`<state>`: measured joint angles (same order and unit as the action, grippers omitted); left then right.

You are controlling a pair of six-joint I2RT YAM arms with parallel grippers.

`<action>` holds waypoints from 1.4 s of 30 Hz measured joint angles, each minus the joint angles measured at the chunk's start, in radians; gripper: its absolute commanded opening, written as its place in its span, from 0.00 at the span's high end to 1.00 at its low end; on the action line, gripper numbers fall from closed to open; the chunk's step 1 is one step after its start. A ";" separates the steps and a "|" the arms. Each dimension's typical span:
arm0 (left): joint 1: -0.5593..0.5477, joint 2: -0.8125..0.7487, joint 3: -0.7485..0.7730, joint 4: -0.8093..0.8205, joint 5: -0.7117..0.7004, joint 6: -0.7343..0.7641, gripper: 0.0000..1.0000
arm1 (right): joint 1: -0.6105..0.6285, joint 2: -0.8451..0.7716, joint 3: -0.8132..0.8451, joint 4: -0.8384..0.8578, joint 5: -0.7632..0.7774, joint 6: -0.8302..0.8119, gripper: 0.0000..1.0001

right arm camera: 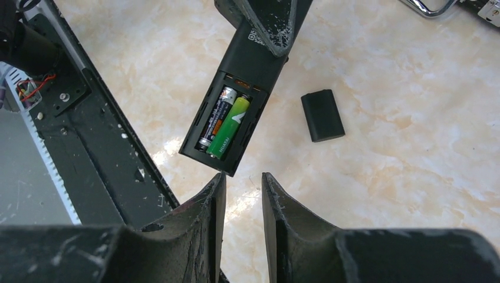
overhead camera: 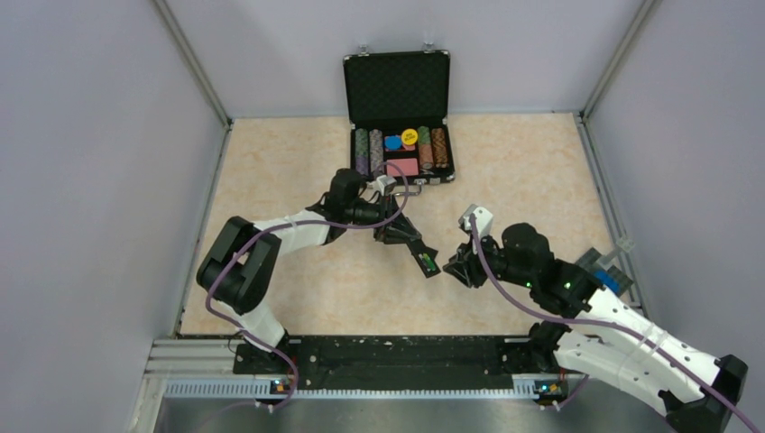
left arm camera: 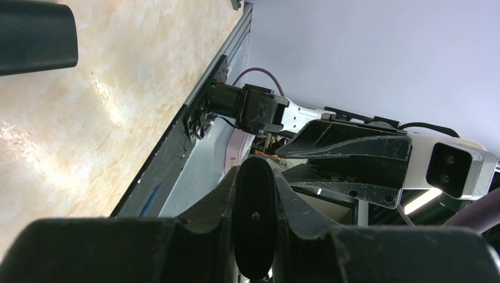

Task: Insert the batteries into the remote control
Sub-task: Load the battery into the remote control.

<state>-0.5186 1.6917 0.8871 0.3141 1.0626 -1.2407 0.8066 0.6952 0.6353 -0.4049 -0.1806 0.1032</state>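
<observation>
Two batteries (right arm camera: 231, 124) sit in the black remote control (right arm camera: 249, 59).

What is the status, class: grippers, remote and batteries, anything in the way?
Left gripper shut on remote control. Right gripper slightly open, empty, near its end. Both batteries seated in recess. Cover loose on table, nothing blocking.

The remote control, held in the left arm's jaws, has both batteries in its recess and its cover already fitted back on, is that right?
Not quite: the cover is off, lying on the table apart from the remote control, as the right wrist view shows. The batteries do sit in the open recess.
</observation>
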 measured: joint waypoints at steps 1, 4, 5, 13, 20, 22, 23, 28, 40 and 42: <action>0.000 0.001 0.000 0.000 0.000 -0.001 1.00 | 0.001 -0.001 0.000 0.001 -0.001 -0.001 0.71; -0.002 0.002 0.000 0.002 0.000 -0.009 1.00 | 0.003 -0.001 0.000 0.002 -0.007 -0.005 0.71; -0.004 0.002 0.000 0.008 0.000 -0.015 1.00 | 0.003 -0.001 0.000 0.003 -0.009 -0.006 0.71; -0.020 0.014 0.000 0.076 -0.001 -0.055 1.00 | 0.005 -0.001 0.000 0.009 -0.023 -0.007 0.71; -0.031 0.019 0.000 0.089 -0.002 -0.070 1.00 | 0.005 -0.001 -0.001 0.015 -0.026 -0.007 0.71; -0.034 0.019 0.000 0.092 -0.002 -0.071 1.00 | 0.005 -0.001 -0.001 0.015 -0.026 -0.007 0.71; -0.034 0.019 0.000 0.093 -0.002 -0.071 1.00 | 0.005 -0.001 -0.001 0.015 -0.026 -0.007 0.71; -0.039 0.019 0.000 0.098 -0.002 -0.076 1.00 | 0.005 -0.001 -0.001 0.015 -0.022 -0.007 0.71; -0.040 0.019 0.000 0.148 -0.006 -0.100 1.00 | 0.005 -0.001 -0.001 0.019 -0.011 -0.006 0.71; -0.041 0.019 0.000 0.152 -0.008 -0.099 1.00 | 0.005 -0.001 -0.001 0.020 -0.009 -0.006 0.71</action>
<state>-0.5598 1.7111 0.8867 0.4664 1.0546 -1.3399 0.8116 0.6945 0.6346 -0.3851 -0.1898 0.0971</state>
